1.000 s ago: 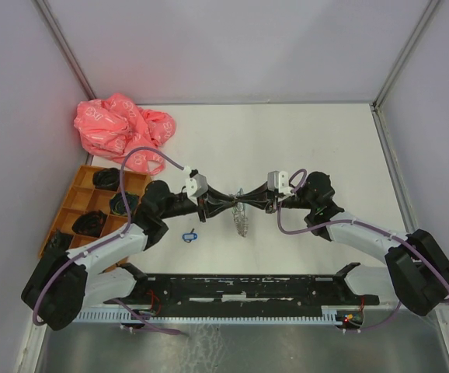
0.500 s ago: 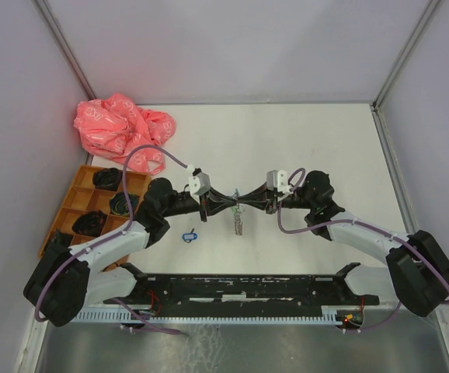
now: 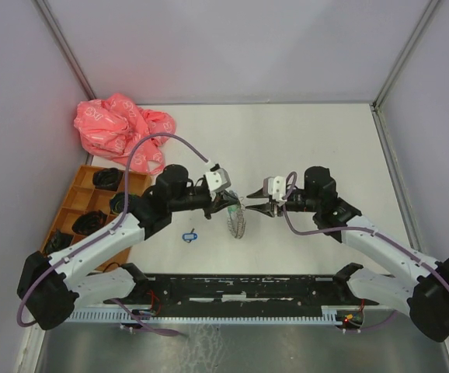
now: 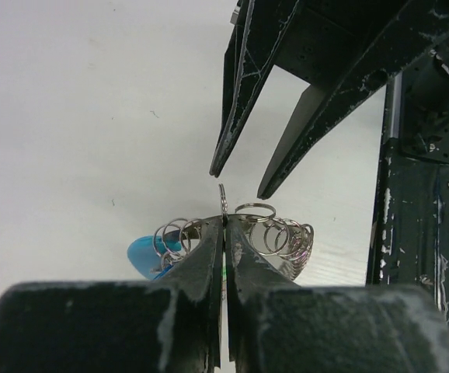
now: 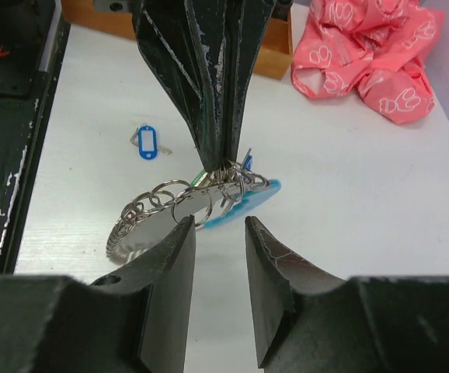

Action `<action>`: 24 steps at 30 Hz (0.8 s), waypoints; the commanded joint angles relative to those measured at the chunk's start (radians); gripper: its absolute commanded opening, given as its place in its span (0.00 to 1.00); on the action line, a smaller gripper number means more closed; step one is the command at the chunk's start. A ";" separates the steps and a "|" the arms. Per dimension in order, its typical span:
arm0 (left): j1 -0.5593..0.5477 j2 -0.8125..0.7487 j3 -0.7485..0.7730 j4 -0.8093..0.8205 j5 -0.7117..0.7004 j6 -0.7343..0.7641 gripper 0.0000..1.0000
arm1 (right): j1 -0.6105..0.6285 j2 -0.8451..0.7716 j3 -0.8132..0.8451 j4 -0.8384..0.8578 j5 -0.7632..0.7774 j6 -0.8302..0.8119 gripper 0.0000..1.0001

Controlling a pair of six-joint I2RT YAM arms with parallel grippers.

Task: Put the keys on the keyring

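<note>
- Left gripper (image 4: 224, 224) pinched tight on one ring of the keyring (image 4: 275, 237), mid-frame, presenting it edge-on; the bunch hangs below.
- Right gripper (image 5: 218, 229) faces it, jaws narrowly parted, empty.
- Blue-tagged key (image 5: 147, 142) loose, just left of and below the middle.

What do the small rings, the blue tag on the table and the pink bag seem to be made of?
The small rings: probably steel wire, polished; they are thin, silvery and shine. The blue tag: likely plastic, smooth, with even colour and a pale insert. The pink bag: thin plastic film or light fabric, crumpled, printed in white; I cannot tell which.
</note>
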 commanded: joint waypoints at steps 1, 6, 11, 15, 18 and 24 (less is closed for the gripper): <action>-0.071 0.032 0.136 -0.235 -0.147 0.156 0.03 | -0.003 -0.022 0.064 -0.132 0.034 -0.089 0.41; -0.119 0.065 0.220 -0.351 -0.189 0.193 0.03 | -0.003 0.007 0.097 -0.163 -0.011 -0.122 0.43; -0.134 0.085 0.262 -0.403 -0.189 0.213 0.03 | -0.004 0.042 0.105 -0.121 -0.099 -0.122 0.43; -0.136 0.091 0.267 -0.406 -0.179 0.217 0.03 | -0.003 0.085 0.125 -0.109 -0.173 -0.125 0.40; -0.137 0.095 0.270 -0.410 -0.163 0.222 0.03 | -0.004 0.113 0.135 -0.092 -0.203 -0.120 0.36; -0.140 0.100 0.274 -0.412 -0.153 0.224 0.03 | -0.004 0.156 0.156 -0.084 -0.247 -0.117 0.32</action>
